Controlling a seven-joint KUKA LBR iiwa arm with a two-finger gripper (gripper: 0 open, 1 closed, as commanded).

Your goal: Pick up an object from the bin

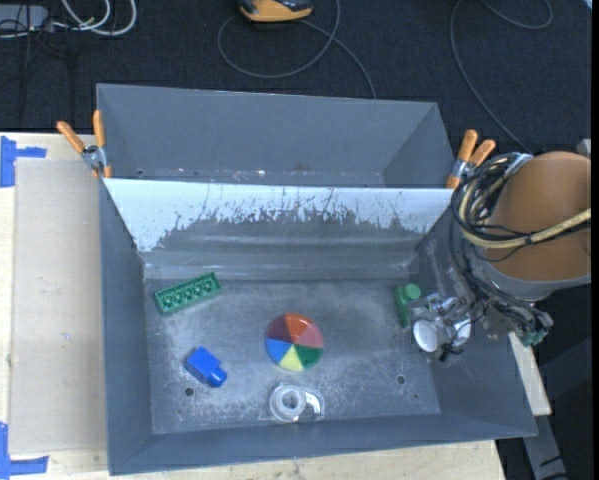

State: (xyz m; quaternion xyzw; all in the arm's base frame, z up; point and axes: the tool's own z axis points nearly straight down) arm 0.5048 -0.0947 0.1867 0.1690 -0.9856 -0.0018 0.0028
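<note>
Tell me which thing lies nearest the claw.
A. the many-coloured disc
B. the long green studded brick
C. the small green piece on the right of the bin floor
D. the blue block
C: the small green piece lies right beside the claw at the bin's right side, while the many-coloured disc, the blue block and the long green studded brick all lie farther left.

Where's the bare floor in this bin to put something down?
Widest bare floor: the back strip between the green studded brick and the small green piece, behind the colour-wheel disc. Also free: the front right corner, between the clear ring and the right wall. Tighter: the front middle around disc, ring and blue block, and by the gripper.
</note>
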